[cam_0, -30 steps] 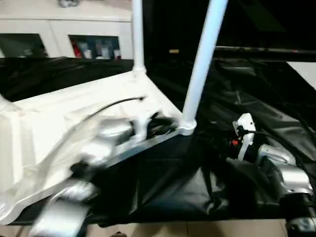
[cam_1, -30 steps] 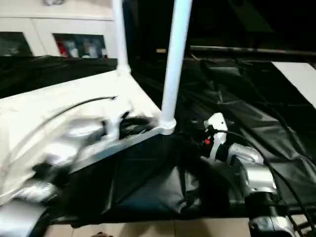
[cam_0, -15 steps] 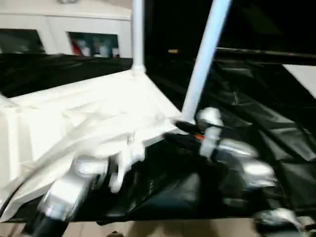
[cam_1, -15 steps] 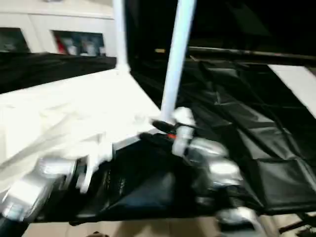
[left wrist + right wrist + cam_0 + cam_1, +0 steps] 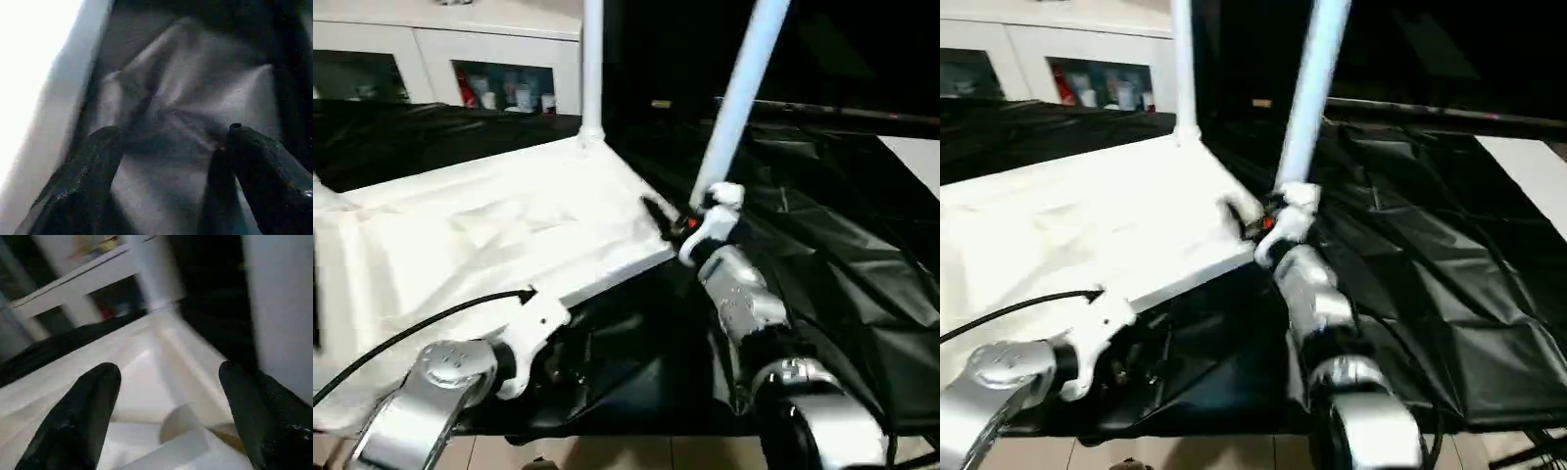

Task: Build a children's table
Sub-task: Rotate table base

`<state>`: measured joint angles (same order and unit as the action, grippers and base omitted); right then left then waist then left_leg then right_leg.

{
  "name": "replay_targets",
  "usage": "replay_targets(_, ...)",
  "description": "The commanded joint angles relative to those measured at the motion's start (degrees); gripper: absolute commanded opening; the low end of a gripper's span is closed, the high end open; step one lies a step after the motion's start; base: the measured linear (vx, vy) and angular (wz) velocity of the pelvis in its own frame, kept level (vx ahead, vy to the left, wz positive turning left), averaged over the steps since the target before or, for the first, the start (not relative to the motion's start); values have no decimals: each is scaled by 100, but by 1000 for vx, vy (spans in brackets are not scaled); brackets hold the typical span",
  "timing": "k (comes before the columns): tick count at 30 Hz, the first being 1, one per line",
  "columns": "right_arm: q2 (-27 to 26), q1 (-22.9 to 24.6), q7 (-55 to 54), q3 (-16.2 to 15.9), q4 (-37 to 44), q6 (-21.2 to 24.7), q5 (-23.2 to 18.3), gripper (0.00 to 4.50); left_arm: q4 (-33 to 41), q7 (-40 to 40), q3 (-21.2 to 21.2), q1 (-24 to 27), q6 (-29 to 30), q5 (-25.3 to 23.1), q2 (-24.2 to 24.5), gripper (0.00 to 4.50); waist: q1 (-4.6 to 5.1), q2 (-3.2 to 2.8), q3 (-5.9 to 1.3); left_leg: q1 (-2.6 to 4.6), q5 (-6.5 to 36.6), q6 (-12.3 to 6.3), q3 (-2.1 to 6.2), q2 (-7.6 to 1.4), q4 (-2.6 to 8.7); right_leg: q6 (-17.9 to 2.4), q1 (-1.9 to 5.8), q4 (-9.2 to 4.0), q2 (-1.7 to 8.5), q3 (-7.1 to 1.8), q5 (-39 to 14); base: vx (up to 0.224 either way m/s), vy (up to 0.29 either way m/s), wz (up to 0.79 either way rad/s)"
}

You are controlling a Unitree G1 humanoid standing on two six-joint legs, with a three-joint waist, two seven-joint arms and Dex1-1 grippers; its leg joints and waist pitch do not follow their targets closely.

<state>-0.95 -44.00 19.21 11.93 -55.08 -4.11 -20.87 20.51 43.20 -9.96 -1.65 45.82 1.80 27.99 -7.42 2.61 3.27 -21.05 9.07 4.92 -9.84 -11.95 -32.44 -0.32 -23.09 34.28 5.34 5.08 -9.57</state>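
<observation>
Left eye view: the upturned tabletop (image 5: 489,225) lies on black sheeting (image 5: 842,264), two legs standing in its corner sockets. The right gripper (image 5: 677,220) sits at the near leg (image 5: 739,98), whose long axis rises steeply; the left gripper (image 5: 553,357) hangs below the tabletop's edge.

Left wrist view: fingers (image 5: 83,181) wide, empty.

Right wrist view: fingers (image 5: 83,416) wide; leg just beside one.

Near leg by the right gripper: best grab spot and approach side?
Probably low on the near leg, just above its corner socket, where the tilted tube is widest. Come from the robot's side with the open right gripper, fingers straddling the tube.
</observation>
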Motion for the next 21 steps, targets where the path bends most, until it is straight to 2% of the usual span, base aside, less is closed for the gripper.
replay_targets(1, 216, -75, -332, 260, -220, -244, -59, 362, -11, -133, 67, -2, -80, -99, -41, 428, 46, -149, -349, 142, 2170, 297, 12, -114, 429, -866, 169, -382, 243, -265, -1644, 0, 0, 0)
replay_targets(3, 359, -208, -526, 331, -461, -389, 7, 362, -52, -257, 115, -56, -143, -119, -106, 443, 18, -106, -353, 117, 2161, 267, 14, -108, 425, -814, 183, -389, 258, -263, -1763, 0, 0, 0)
replay_targets(5, 514, -321, -626, 395, -611, -457, 26, 362, -58, -311, 140, -58, -152, -115, -127, 443, -14, -97, -357, 116, 2167, 248, 15, -104, 412, -775, 177, -386, 264, -262, -1862, 0, 0, 0)
replay_targets(7, 972, -660, -860, 625, -1060, -652, 15, 362, 3, -400, 144, 52, -108, -78, -57, 443, -50, -97, -356, 143, 2186, 233, -1, -102, 397, -780, 153, -395, 255, -261, -1869, 0, 0, 0)
replay_targets(8, 1095, -735, -913, 637, -1169, -713, 50, 362, 20, -418, 143, 90, -109, -64, -32, 443, -69, -101, -360, 171, 2238, 242, -9, -103, 380, -813, 128, -393, 251, -258, -1894, 0, 0, 0)
replay_targets(12, 1527, -942, -995, 735, -1433, -792, 90, 362, -22, -424, 188, 191, -216, -48, 30, 443, -147, -109, -364, 130, 2154, 215, -14, -94, 364, -766, 146, -375, 231, -251, -1798, 0, 0, 0)
replay_targets(14, 1745, -1036, -915, 733, -1533, -777, 142, 362, -54, -403, 240, 253, -272, -32, 56, 443, -123, -97, -358, 58, 2200, 230, 10, -70, 362, -702, 197, -368, 224, -229, -1878, 0, 0, 0)
replay_targets(15, 1833, -1087, -856, 728, -1594, -766, 151, 362, -74, -403, 275, 284, -312, -6, 66, 443, -109, -82, -355, 47, 2215, 219, 10, -67, 361, -675, 200, -373, 228, -229, -1929, 0, 0, 0)
replay_targets(16, 1926, -1143, -765, 724, -1647, -690, 149, 362, -86, -388, 355, 340, -359, 43, 88, 443, -73, -107, -353, 41, 2277, 205, 15, -52, 348, -656, 191, -384, 233, -225, -2068, 0, 0, 0)
replay_targets(17, 1942, -1157, -747, 725, -1666, -678, 150, 362, -87, -388, 369, 350, -368, 55, 94, 443, -30, -74, -350, 35, 2312, 167, 16, -48, 342, -647, 193, -407, 234, -216, -2173, 0, 0, 0)
replay_targets(18, 1987, -1202, -675, 730, -1722, -640, 145, 362, -94, -376, 416, 388, -410, 96, 120, 443, -18, -66, -349, 21, 2299, 153, 22, -43, 341, -638, 202, -406, 236, -209, -2225, 0, 0, 0)
replay_targets(19, 2018, -1251, -476, 723, -1758, -571, 136, 362, -90, -254, 487, 492, -595, 178, 214, 443, 12, -80, -353, 5, 2301, 136, 28, -38, 337, -637, 206, -415, 241, -206, -2303, 0, 0, 0)
replay_targets(21, 2007, -1245, -257, 631, -1764, -518, 216, 362, 4, -76, 618, 681, -835, 347, 290, 443, 80, -71, -353, -9, 2325, 84, 44, -34, 332, -672, 205, -426, 244, -197, -2376, 0, 0, 0)
